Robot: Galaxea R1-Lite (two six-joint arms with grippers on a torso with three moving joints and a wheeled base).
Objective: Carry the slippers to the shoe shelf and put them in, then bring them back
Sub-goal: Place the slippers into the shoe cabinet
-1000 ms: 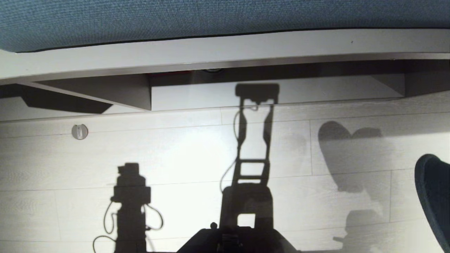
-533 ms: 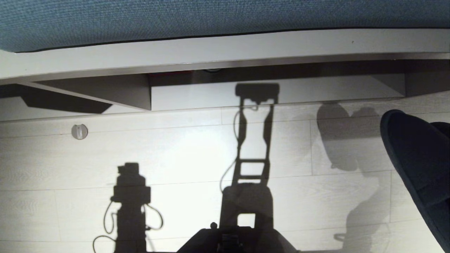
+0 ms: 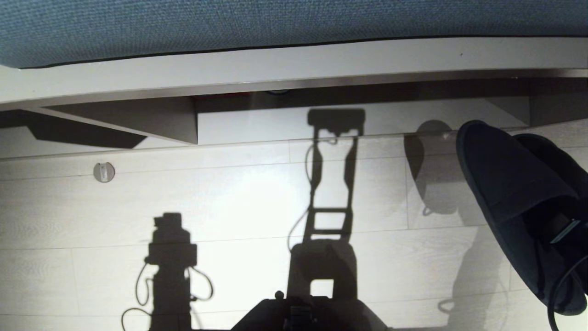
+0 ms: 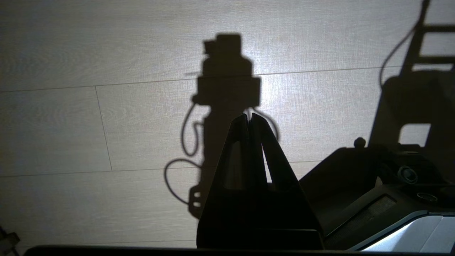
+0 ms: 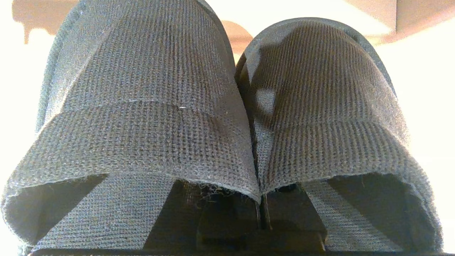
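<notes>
Over at the right edge of the head view, the right gripper [image 5: 262, 209] holds the slippers [image 3: 514, 193] up off the floor [image 3: 229, 197], its fingers pinched together on the two inner rims where the pair meet. From the right wrist view the slippers [image 5: 227, 117] sit side by side, touching along their inner edges, toes pointing away from the wrist and towards the shoe shelf [image 3: 367, 122]. They hang in front of the shelf's right part, toes near its front edge; whether they have crossed it I cannot tell. A dark cable loops below them by the wrist.

Above the shelf opening runs a pale wooden board, topped by the blue cushion [image 3: 275, 23] of the bench. A slanted wooden support [image 3: 138, 122] stands at the left of the opening. A small round fitting [image 3: 104, 172] lies on the floor further left.

On the other side the left gripper [image 4: 250, 119] hangs high over the floor beside the robot's base, fingers closed on nothing.
</notes>
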